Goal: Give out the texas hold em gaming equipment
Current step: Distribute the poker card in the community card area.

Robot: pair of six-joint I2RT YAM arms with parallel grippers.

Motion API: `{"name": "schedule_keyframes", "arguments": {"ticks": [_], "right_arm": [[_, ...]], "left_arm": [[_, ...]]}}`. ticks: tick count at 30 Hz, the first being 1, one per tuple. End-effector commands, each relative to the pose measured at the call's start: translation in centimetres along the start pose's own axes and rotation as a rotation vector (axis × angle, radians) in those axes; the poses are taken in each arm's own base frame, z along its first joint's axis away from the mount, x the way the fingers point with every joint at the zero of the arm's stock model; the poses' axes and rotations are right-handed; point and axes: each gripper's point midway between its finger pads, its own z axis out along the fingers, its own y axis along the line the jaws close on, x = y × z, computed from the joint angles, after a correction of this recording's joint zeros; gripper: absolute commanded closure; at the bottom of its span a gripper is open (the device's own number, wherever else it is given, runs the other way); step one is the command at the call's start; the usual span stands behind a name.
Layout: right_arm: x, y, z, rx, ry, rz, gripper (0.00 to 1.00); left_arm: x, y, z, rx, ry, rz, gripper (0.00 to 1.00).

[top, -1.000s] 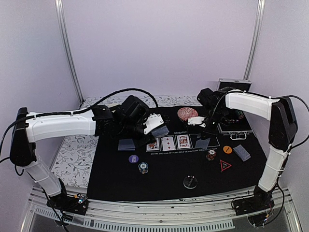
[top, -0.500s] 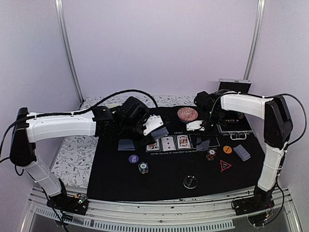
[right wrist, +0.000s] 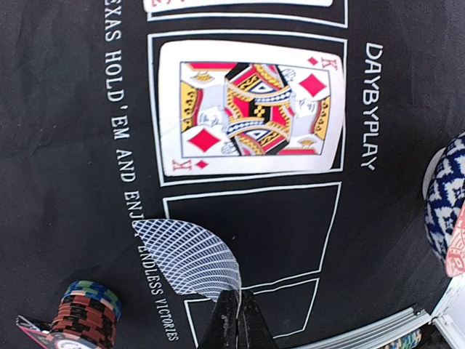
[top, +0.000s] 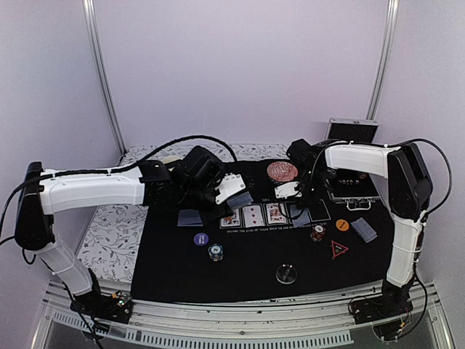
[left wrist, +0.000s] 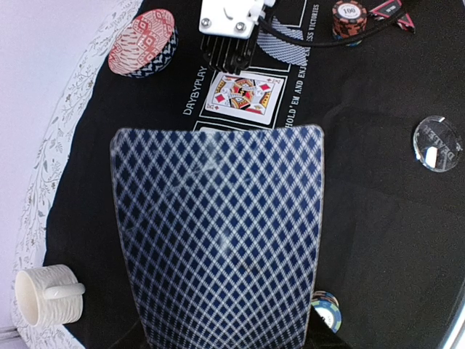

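The right gripper (right wrist: 234, 313) pinches 1 edge of a bent card (right wrist: 187, 258). The card is back up and bowed, spreading left from the fingers across an outlined box on the mat (right wrist: 65, 94), next to the king of diamonds (right wrist: 251, 109). The left gripper (top: 238, 193) grasps a blue-backed card (left wrist: 218, 240) above the mat, its long axis pointing straight out toward that king.

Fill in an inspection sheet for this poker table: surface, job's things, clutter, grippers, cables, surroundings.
Surface: black mat over floral cloth.
Job's things: three face-up cards in a row; two chip stacks; purple disc, orange disc, clear disc; triangle; two face-down cards lying flat.
Clutter: bowl, mug, open case.
Grippers: left gripper holds a blue card off the mat; right gripper pinches a bent card over an empty box.
Cables: black cable arches over the left arm.
Surroundings: plain walls, two metal posts.
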Motion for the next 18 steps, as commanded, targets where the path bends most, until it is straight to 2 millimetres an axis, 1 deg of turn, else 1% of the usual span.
{"name": "schedule_keyframes", "arguments": {"ticks": [1,5,12,18], "right_arm": [[-1.2,-1.4,0.7,0.032,-0.023,-0.046,0.98],[-1.1,-1.6,1.6,0.018,-0.015,-0.042,0.98],[0.0,-2.6,2.9,0.036,0.022,-0.027,0.98],[0.3,-3.1,3.5,0.047,0.035,-0.031,0.98]], "left_arm": [[-0.3,0.4,-0.5,-0.017,-0.024,0.002,0.57],[-0.2,0.6,-0.4,-0.025,-0.018,0.004,0.57],[-0.1,0.7,-0.5,-0.029,-0.018,0.004,0.57],[-0.2,0.7,-0.6,-0.031,-0.018,0.006,0.57]]}}
